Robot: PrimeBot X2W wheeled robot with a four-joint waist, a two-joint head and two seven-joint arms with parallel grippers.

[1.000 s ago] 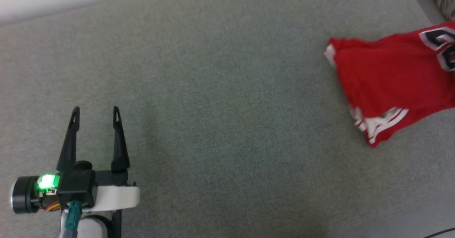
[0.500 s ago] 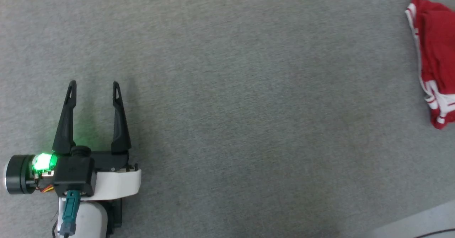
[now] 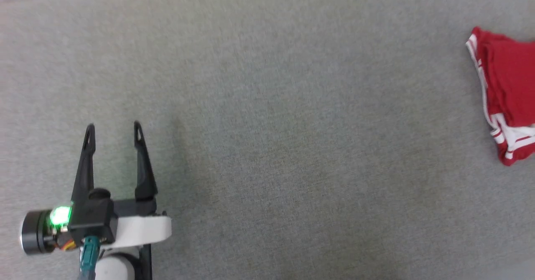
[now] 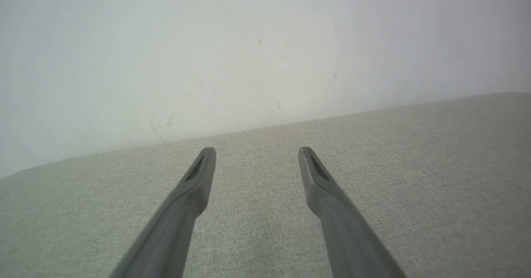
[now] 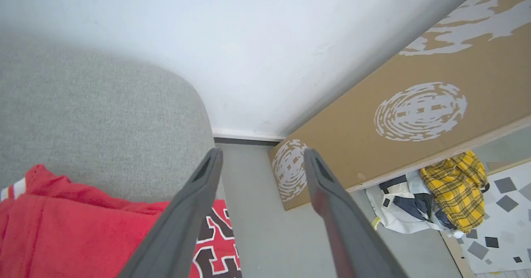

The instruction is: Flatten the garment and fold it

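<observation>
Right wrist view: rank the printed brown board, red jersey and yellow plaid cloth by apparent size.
1. printed brown board
2. red jersey, though it is nearer the camera and cropped
3. yellow plaid cloth

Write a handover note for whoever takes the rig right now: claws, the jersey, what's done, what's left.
Left claw: open, empty, above the grey fabric surface, well away from the shirt.
Right claw: open, nothing between its fingers, pointing past the surface's edge with the shirt just beside it.
Red jersey T-shirt: folded at the surface's right end, print near the edge.
Done: it is flattened and folded.
Left: at most, tidy the fold.
</observation>
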